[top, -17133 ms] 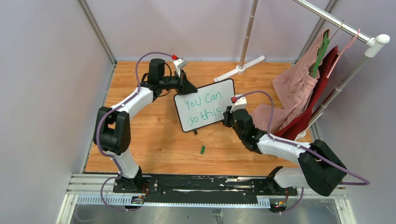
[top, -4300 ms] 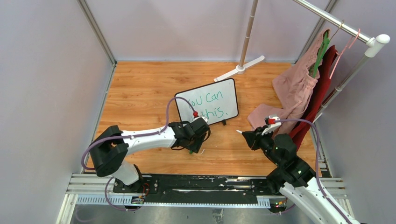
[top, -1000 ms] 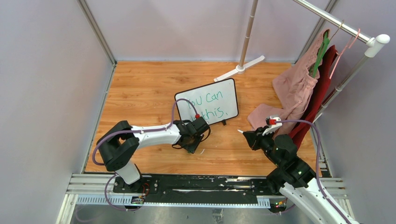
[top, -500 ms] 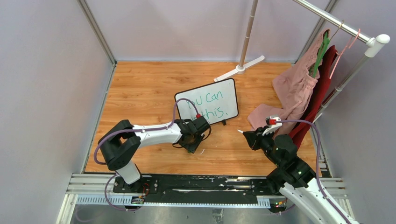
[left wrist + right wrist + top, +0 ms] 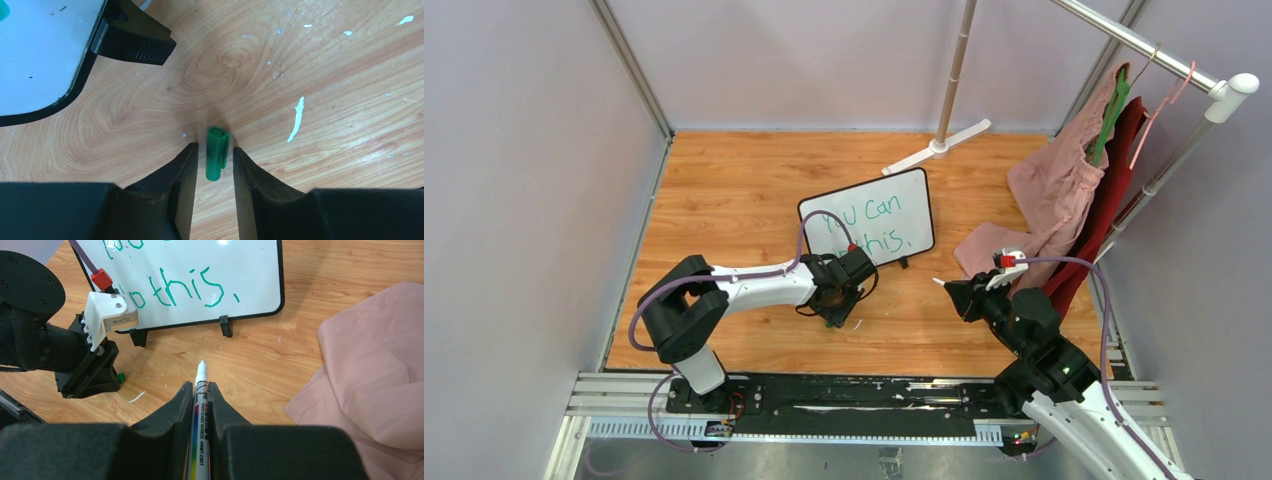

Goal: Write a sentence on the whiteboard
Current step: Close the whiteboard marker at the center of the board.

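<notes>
near the whiteboard's (image 5: 916, 185) edge, open left claw (image 5: 214, 149) straddles cap (image 5: 216, 162); right claw (image 5: 200, 387) grips marker (image 5: 201, 375).

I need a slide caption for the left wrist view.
Open left jaws flank a green marker cap on the wooden table, near the whiteboard.

Glossy whiteboard (image 5: 869, 222) on wood-grain table (image 5: 724, 200); pink cloth (image 5: 1049, 185) matt.

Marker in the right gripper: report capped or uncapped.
Uncapped: the marker shows a bare tip; a green cap lies apart on the table.
</notes>
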{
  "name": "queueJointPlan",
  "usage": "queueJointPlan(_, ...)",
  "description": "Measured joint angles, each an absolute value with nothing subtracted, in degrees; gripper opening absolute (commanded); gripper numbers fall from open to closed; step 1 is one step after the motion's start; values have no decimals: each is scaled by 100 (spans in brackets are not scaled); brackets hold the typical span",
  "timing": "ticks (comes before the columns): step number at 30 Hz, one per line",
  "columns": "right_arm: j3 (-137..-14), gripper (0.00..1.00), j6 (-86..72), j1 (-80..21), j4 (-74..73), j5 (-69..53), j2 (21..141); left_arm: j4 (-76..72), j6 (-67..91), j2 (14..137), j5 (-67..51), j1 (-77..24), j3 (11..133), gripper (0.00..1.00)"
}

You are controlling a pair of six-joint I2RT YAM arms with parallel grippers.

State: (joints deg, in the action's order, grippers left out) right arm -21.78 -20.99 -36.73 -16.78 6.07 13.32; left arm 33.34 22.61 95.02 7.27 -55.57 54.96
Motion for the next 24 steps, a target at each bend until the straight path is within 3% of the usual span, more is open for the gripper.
queueJointPlan(6, -2178, 0, -2099, -3673, -1678, 607, 1332, 3326, 2244, 9509, 711, -5557, 5496, 31)
queueJointPlan(19, -2178, 0, -2099, -3673, -1680, 607, 1332, 3271, 2294, 9500, 683, -5557, 5476, 0)
queueJointPlan(24, -2178, 0, -2099, -3673, -1682, 607, 1332, 3081, 2475, 9336, 687, -5548, 5293, 0)
